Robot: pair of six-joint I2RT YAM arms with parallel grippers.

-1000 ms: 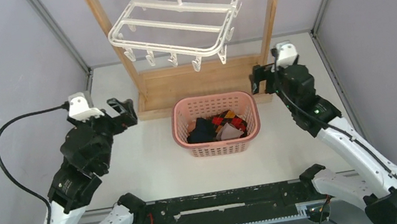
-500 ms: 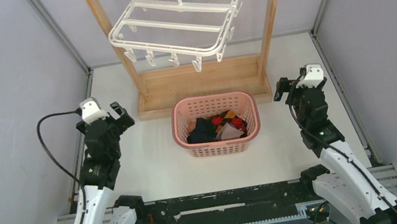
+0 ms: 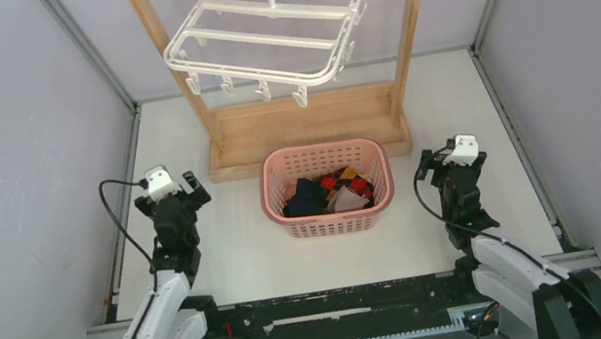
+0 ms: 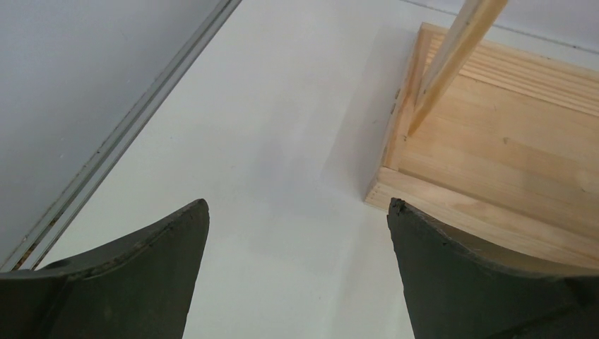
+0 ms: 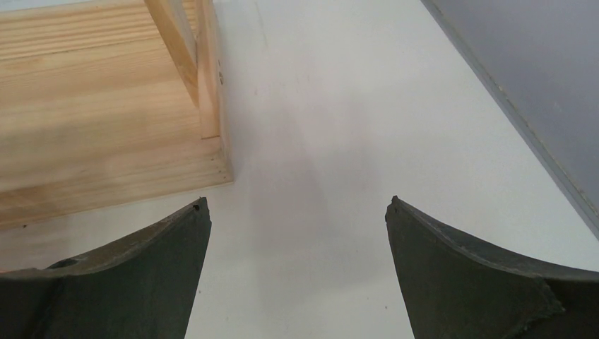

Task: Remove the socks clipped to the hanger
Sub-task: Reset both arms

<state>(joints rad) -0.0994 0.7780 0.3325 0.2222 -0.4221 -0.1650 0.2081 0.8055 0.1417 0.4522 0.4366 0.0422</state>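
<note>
Grey walls, white table (image 3: 238, 260): the socks (image 3: 332, 192) lie heaped in the pink basket (image 3: 278, 195), and the hanger (image 3: 259, 36) on the wooden rack (image 3: 308, 123) shows bare clips. Left pincer (image 4: 297, 212) and right pincer (image 5: 297, 208) gape empty. Unclipping seems done; next, check the far clips.

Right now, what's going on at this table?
Nothing is being handled. The left tool and right tool are both open and empty, low on either side of the pink basket. The socks lie piled in the basket. The white hanger hangs on the wooden rack; the clips I can see look empty.
</note>
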